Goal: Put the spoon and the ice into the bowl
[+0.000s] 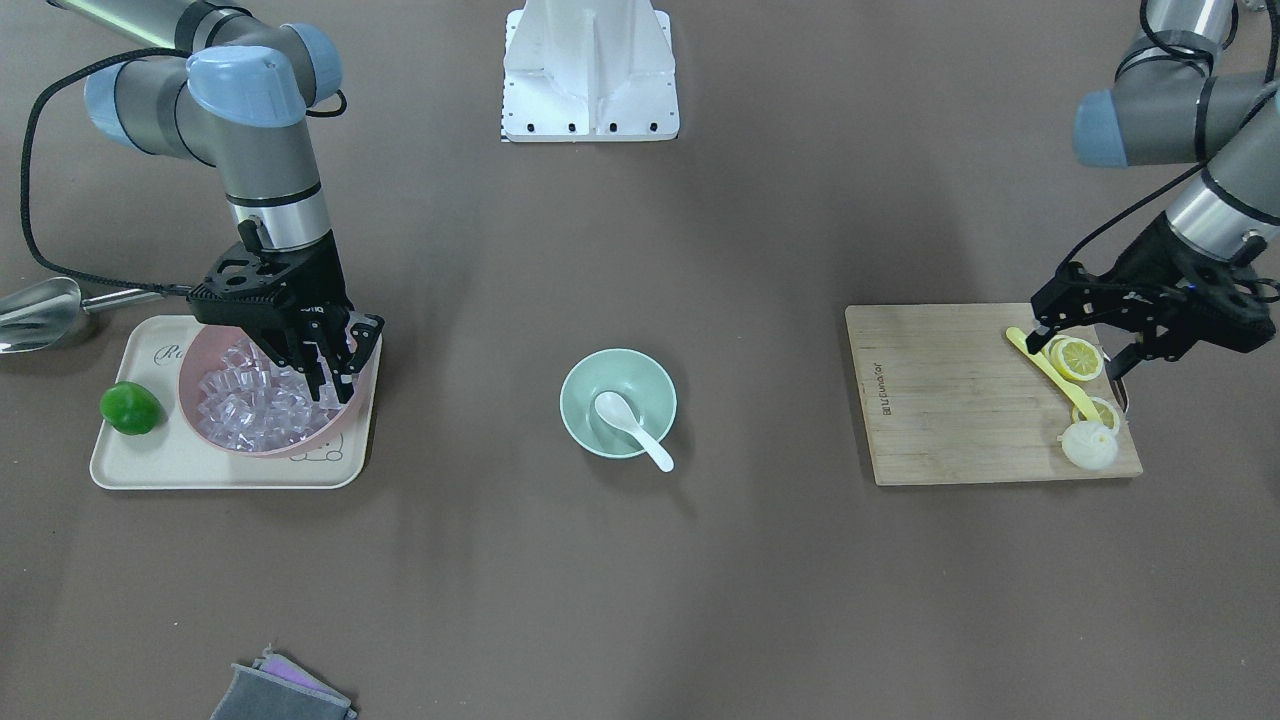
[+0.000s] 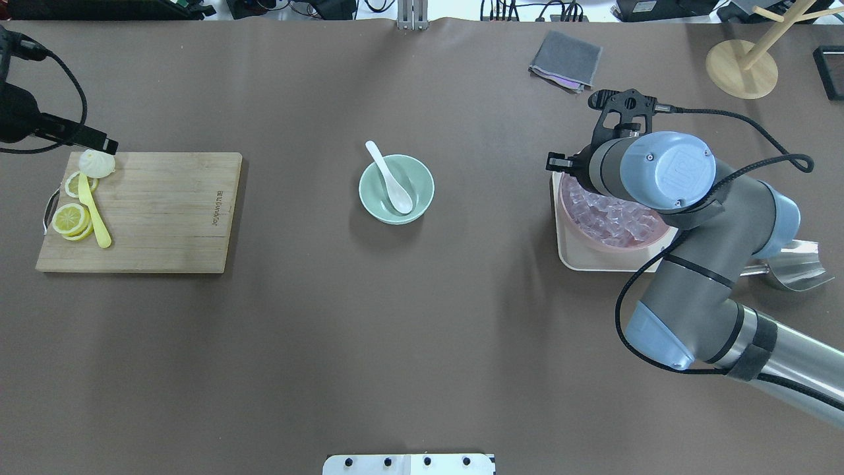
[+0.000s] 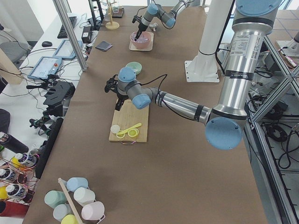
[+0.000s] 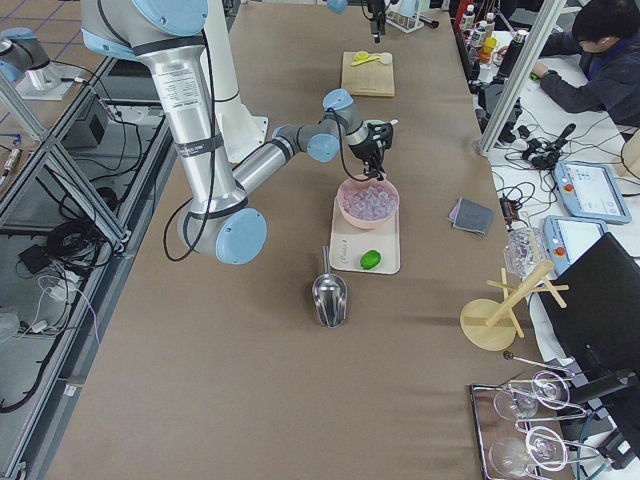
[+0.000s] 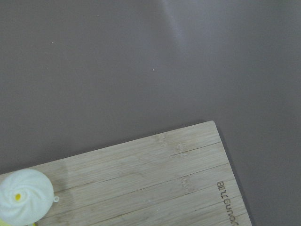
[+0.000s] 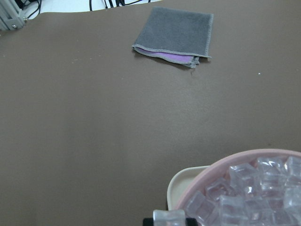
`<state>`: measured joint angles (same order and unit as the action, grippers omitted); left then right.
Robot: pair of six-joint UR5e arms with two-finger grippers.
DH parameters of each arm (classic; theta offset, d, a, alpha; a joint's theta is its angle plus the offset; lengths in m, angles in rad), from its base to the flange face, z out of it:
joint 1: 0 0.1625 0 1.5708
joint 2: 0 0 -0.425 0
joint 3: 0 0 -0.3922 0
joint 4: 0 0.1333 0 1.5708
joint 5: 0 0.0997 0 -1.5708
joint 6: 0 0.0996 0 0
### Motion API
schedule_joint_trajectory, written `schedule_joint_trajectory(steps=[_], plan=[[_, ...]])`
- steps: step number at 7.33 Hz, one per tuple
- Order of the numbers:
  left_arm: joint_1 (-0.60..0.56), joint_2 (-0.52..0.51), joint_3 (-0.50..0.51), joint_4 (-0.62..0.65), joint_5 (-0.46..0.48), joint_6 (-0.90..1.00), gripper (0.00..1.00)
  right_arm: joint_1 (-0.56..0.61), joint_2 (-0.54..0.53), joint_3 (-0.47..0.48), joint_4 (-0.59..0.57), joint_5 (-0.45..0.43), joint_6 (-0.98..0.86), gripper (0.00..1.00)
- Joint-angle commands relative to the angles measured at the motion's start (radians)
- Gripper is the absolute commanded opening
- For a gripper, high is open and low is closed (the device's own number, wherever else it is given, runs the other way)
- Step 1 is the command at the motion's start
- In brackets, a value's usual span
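The white spoon [image 1: 632, 423] lies in the mint-green bowl [image 1: 577, 383] at the table's middle, scoop inside and handle over the rim; both also show in the overhead view, the spoon [image 2: 393, 183] and the bowl [image 2: 423, 177]. My right gripper [image 1: 335, 378] is above the pink bowl [image 1: 188, 378] full of clear ice cubes [image 1: 250, 408]. In the right wrist view a clear ice cube [image 6: 165, 218] sits between the dark fingertips. My left gripper [image 1: 1085, 345] hangs open and empty over the cutting board [image 1: 950, 400].
The pink bowl stands on a cream tray [image 1: 200, 468] with a green lime [image 1: 130, 407]. A metal scoop [image 1: 40, 312] lies beside the tray. Lemon slices [image 1: 1077, 358], a yellow utensil [image 1: 1045, 362] and a white bun [image 1: 1088, 445] lie on the board. A grey cloth [image 1: 280, 692] lies near the front edge.
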<state>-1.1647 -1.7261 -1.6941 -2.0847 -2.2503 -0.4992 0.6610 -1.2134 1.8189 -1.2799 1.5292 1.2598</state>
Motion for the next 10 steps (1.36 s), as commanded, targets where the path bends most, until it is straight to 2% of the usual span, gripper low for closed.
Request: schedule_joint_trajectory(steps=[1, 2, 4, 5, 7, 8, 10], plan=[[-0.172, 0.0, -0.004, 0.256, -0.043, 0.37, 1.0, -0.004, 0.031, 0.005, 0.001, -0.004, -0.01, 0.0], [-0.235, 0.005, 0.001, 0.385, -0.043, 0.515, 1.0, -0.023, 0.046, 0.003, -0.001, -0.011, -0.005, 0.0], [-0.298, 0.087, 0.026, 0.544, -0.035, 0.539, 1.0, -0.078, 0.106, 0.0, -0.001, -0.078, 0.006, 0.0], [-0.364, 0.108, 0.033, 0.532, -0.034, 0.542, 1.0, -0.11, 0.127, -0.004, -0.001, -0.118, 0.007, 0.0], [-0.391, 0.115, 0.028, 0.543, -0.041, 0.541, 1.0, -0.185, 0.187, -0.024, -0.002, -0.176, 0.006, 0.0], [-0.388, 0.115, 0.033, 0.543, -0.04, 0.541, 1.0, -0.207, 0.236, -0.07, -0.002, -0.213, 0.007, 0.0], [-0.388, 0.114, 0.037, 0.543, -0.04, 0.539, 1.0, -0.222, 0.383, -0.252, 0.001, -0.242, 0.015, 0.0]])
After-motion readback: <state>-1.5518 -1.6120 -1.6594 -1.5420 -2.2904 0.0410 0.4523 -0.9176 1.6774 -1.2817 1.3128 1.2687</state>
